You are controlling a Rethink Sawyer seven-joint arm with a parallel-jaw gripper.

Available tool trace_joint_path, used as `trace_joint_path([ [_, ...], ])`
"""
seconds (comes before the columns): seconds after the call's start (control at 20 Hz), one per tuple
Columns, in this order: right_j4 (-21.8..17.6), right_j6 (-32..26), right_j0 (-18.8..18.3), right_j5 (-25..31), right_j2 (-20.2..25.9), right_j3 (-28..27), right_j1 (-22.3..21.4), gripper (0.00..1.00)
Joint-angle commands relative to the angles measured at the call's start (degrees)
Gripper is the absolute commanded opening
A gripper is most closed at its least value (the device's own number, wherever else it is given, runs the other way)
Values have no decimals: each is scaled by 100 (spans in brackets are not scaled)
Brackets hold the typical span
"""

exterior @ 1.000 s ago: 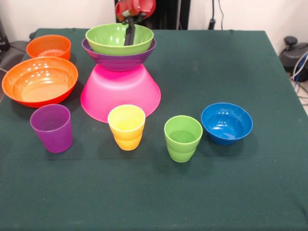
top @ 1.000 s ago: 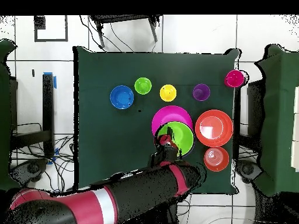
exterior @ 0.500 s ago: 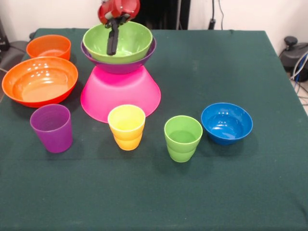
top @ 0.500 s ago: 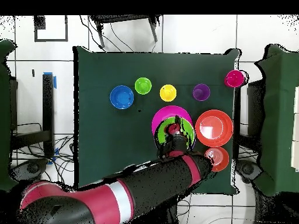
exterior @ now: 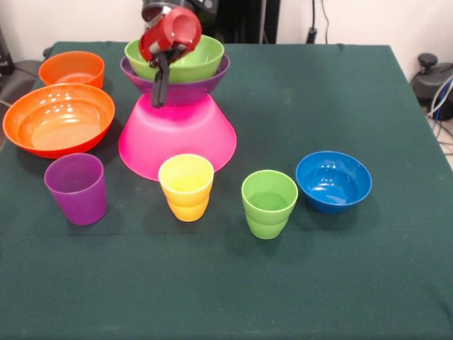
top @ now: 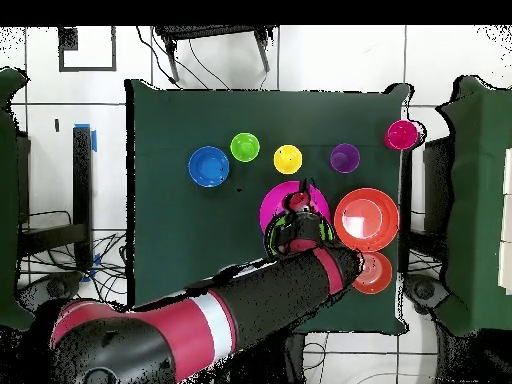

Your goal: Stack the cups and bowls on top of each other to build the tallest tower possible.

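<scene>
End effector (exterior: 161,88) still at tower (exterior: 176,113).

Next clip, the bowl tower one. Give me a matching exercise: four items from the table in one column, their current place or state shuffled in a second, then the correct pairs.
Column 1:
1. pink bowl
2. lime green bowl
3. small blue bowl
4. purple cup

Column 2:
A. upright, alone on the cloth beside the green cup
B. upside down, base of the tower
C. in front of the large orange bowl
D. topmost, nested in the purple bowl

Pairs: 1-B, 2-D, 3-A, 4-C
</scene>
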Motion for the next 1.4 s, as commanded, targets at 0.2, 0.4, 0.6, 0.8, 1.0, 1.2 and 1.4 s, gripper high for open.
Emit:
trace_joint_path([
  [0.2, 429, -1197, 156, 542, 751, -650, 457, 0],
  [0.4, 380, -1101, 273, 592, 692, -558, 411, 0],
  [0.6, -242, -827, 247, 578, 525, -549, 88, 0],
  [0.8, -685, -609, 283, 704, 299, -432, -274, 0],
  [1.0, -309, -889, 343, 743, 172, -264, -404, 0],
  [1.2, -98, -1034, 260, 667, 178, -367, -368, 0],
  [1.4, -407, -844, 191, 697, 165, -477, -495, 0],
])
